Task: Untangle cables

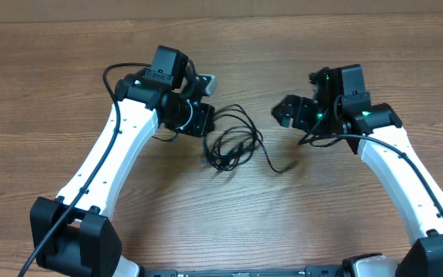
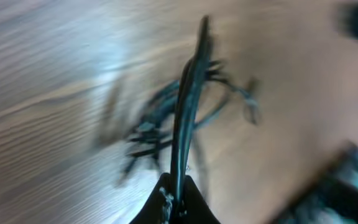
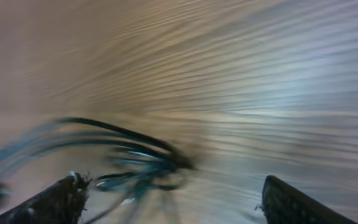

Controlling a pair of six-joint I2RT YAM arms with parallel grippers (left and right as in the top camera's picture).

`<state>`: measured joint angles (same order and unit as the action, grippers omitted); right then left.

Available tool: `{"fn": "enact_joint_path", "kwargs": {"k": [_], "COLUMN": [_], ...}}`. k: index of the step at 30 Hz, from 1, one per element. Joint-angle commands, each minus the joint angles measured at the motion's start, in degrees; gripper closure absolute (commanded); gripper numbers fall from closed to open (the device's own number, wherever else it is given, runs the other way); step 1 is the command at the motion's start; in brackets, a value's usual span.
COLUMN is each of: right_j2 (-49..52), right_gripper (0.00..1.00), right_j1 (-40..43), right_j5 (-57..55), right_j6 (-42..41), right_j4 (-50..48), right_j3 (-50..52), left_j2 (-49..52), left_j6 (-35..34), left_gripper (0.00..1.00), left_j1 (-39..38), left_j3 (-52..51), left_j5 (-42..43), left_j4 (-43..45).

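The cables (image 1: 231, 142) are thin black cords hanging in a loose tangle from my left gripper, above the wooden table between my two arms. One strand trails off to the right and ends in a small plug (image 1: 289, 165). My left gripper (image 1: 203, 117) is at the tangle's upper left edge. In the left wrist view its jaws (image 2: 178, 193) are shut on a black cable strand (image 2: 188, 99) that runs up from them, with the blurred tangle behind. My right gripper (image 1: 286, 112) is open and empty, above and right of the tangle. In the right wrist view the blurred cables (image 3: 135, 155) lie beyond its spread fingers (image 3: 176, 199).
The wooden table (image 1: 221, 223) extends all round the tangle. Thicker black wires run along both white arms (image 1: 114, 146) (image 1: 406, 165). Both wrist views are motion-blurred.
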<state>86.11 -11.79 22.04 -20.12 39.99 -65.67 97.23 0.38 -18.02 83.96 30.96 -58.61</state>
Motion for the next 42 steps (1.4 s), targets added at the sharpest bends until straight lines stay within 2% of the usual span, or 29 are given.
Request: {"fn": "enact_joint_path", "kwargs": {"k": [1,7,10,13,16,20,22,23,24,28,30,32,34,36,38,41,42], "right_j2": [-0.3,-0.2,-0.1,0.0,0.0,0.2,0.2,0.2,0.2,0.2,0.2,0.2,0.2,0.2,0.2,0.2,0.2], "right_gripper": [0.11,0.11,0.10,0.09,0.06,0.09,0.15,0.23,0.39,0.70,0.79,0.96,0.96,0.96,0.87,0.82,0.79], "right_j1": [-2.4,-5.4,-6.1,-6.3,-6.3,-6.3,-6.3,-6.3,-6.3,-6.3,-6.3,-6.3,-6.2,-6.1,-6.1,-6.1,-6.1], "right_j5": [6.5,1.8,1.5,-0.3,-5.5,-16.9,-19.2,-19.4,-19.3,-14.5,-11.6,-10.9,-14.5,-19.8,-20.1,-20.1,-20.1], "right_j6": [1.6,2.8,2.8,2.8,2.8,2.8,2.8,2.8,2.3,2.1,2.1,1.6,-2.1,-5.6,-5.4,-5.4,-5.4], "right_j4": [-0.6,-0.2,-1.0,-3.4,-7.3,-12.6,-14.9,-16.0,-17.2,-18.3,-18.1,-16.6,-14.3,-10.8,-8.7,-5.6,-4.6], "right_j3": [-1.1,1.2,2.8,4.2,5.6,6.3,6.3,6.3,6.3,6.3,6.3,6.3,6.3,6.3,6.3,6.3,6.3], "left_j2": [-2.0,-2.2,-2.4,-2.5,-2.6,-2.8,-2.8,-2.8,-2.8,-2.8,-2.8,-2.8,-2.8,-2.8,-2.8,-2.8,-2.8], "left_j6": [11.0,8.6,8.6,8.7,8.6,6.7,6.8,6.8,6.7,6.7,6.1,1.6,-3.9,-11.3,-18.2,-23.4,-23.6], "left_gripper": [0.96,0.96,0.96,0.96,0.96,0.96,0.96,0.96,0.96,0.96,0.96,0.96,0.96,0.96,0.96,0.96,0.88], "left_j1": [-0.4,-0.2,-0.2,-0.4,-0.3,-0.2,0.1,0.3,0.5,0.7,0.7,0.7,0.7,0.8,0.8,0.8,0.8], "left_j3": [1.0,1.1,1.7,2.3,2.7,2.8,2.8,2.8,2.8,2.8,2.8,2.8,2.8,2.8,2.8,2.8,2.8], "left_j5": [17.2,18.7,22.4,29.6,34.8,36.0,35.5,34.2,31.8,28.2,23.2,12.3,-0.5,-16.9,-28.2,-36.8,-37.3], "left_j4": [1.2,5.6,7.2,8.6,9.4,8.5,7.7,7.1,6.3,3.9,3.1,2.1,0.4,-2.2,-4.6,-7.4,-7.7]}}
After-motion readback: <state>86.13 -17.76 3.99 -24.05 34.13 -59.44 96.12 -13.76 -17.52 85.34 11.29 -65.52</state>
